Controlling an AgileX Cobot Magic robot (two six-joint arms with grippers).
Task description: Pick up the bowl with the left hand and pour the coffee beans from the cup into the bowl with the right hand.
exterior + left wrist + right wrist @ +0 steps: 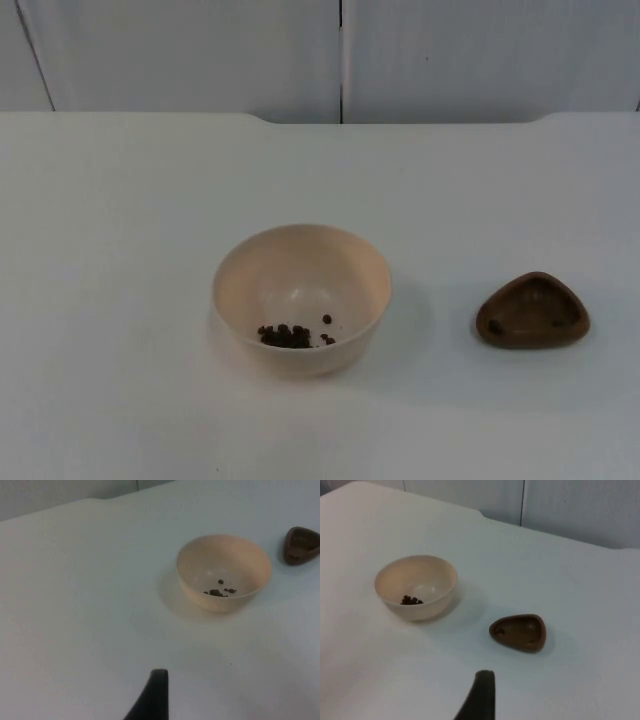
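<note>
Your bowl, a pale cream round one, stands upright on the white table, a little below the middle of the top view. A small heap of dark coffee beans lies inside it, gathered toward the 6 o'clock side of its floor, with one or two loose beans just beside the heap at about 3 o'clock of it. In the left wrist view you see the same bowl with the beans low against its near wall, and in the right wrist view the bowl with the beans again on its floor.

At 3 o'clock from the bowl, apart from it with bare table between them, sits the cup: a small brown wooden vessel with a rounded three-cornered rim, standing upright on the table. One or two dark specks sit on its inside near the rim; you cannot tell from here whether they are beans. It also shows in the left wrist view and the right wrist view.

Nothing touches either the bowl or the cup.

Whether either gripper is spread or closed you cannot tell.

At 12 o'clock the table ends at the grey partition wall.
</note>
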